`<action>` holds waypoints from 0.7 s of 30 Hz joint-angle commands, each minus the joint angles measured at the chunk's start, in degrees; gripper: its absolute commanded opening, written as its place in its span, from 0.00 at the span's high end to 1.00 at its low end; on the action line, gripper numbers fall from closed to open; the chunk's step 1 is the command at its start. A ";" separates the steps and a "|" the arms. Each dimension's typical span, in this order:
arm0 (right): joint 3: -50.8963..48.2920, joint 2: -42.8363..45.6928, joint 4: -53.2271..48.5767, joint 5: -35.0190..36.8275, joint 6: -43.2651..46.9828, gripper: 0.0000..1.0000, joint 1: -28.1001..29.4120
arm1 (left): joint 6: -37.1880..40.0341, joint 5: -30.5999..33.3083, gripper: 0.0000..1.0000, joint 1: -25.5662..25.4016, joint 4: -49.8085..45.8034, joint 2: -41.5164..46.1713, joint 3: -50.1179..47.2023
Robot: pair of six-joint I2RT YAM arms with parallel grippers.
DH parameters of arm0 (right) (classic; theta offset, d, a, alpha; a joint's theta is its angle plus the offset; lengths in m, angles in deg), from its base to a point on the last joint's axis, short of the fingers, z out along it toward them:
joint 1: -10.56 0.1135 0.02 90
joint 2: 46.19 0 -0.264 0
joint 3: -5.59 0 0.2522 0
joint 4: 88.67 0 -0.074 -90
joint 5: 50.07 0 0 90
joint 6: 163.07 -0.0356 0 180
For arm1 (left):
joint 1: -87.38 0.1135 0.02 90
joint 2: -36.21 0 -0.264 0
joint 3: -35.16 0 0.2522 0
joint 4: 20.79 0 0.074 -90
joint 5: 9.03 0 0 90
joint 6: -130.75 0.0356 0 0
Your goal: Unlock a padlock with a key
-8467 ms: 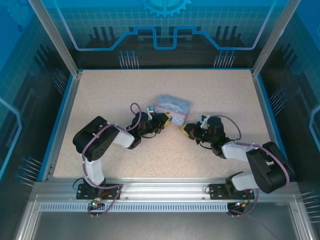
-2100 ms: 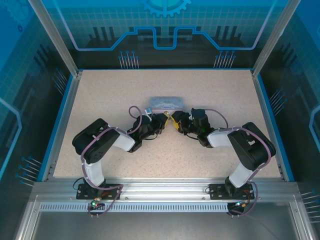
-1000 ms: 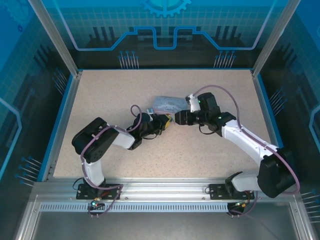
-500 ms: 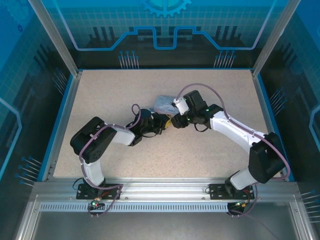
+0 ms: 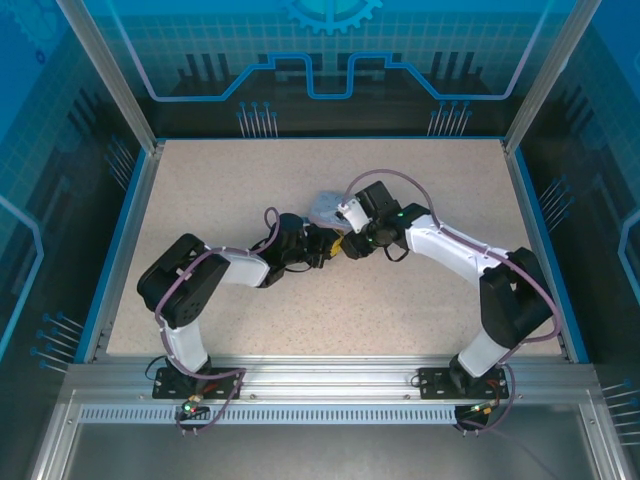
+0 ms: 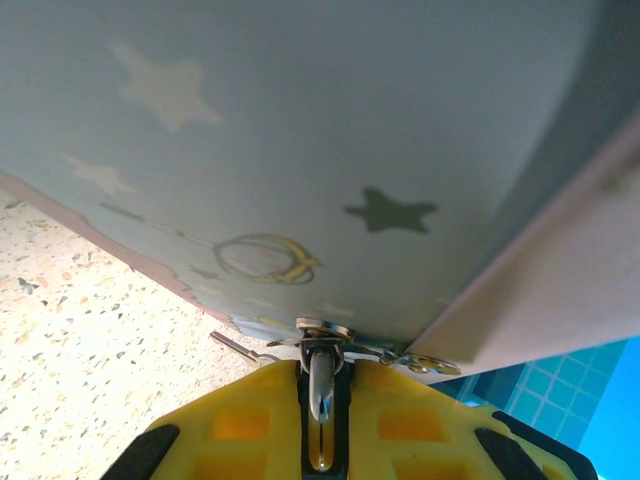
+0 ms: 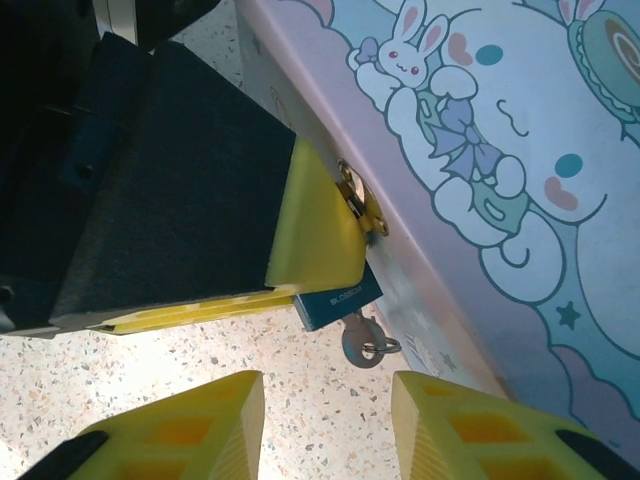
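At the tin's (image 7: 480, 120) hasp (image 7: 355, 195), the padlock (image 7: 338, 298) is clamped by the left gripper (image 6: 322, 375). Its thin, slippery key (image 7: 358, 343) is best pinched at the head by the right gripper (image 7: 325, 420), whose 2 fingers (image 7: 180, 435) stand parted.

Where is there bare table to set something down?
Free on the table: the far strip behind the tin, and the near middle between the left arm and right arm. Crowded: the centre, where the left pincer and right pincer meet at the padlock.

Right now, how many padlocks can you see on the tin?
1. The padlock hangs from the tin, pinched in the left gripper, with the key in its bottom. Others may be hidden behind.
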State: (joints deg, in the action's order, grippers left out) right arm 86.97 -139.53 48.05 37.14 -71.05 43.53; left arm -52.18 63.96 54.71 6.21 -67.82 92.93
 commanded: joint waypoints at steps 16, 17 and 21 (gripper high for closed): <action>1.39 -2.64 0.12 10.14 1.43 0.66 4.20 | -0.37 -3.64 1.00 0.94 -1.69 2.61 3.06; 1.29 -2.64 0.65 10.65 1.24 0.66 4.29 | -0.34 -3.68 1.00 0.98 -1.66 2.63 3.10; 1.53 -3.14 2.08 12.74 0.50 0.66 4.56 | -0.33 -3.81 1.00 0.98 -1.75 2.63 3.03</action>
State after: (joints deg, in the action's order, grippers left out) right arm 87.62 -141.89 48.81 47.06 -69.67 47.18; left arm -52.31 62.32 55.35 4.26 -67.53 94.27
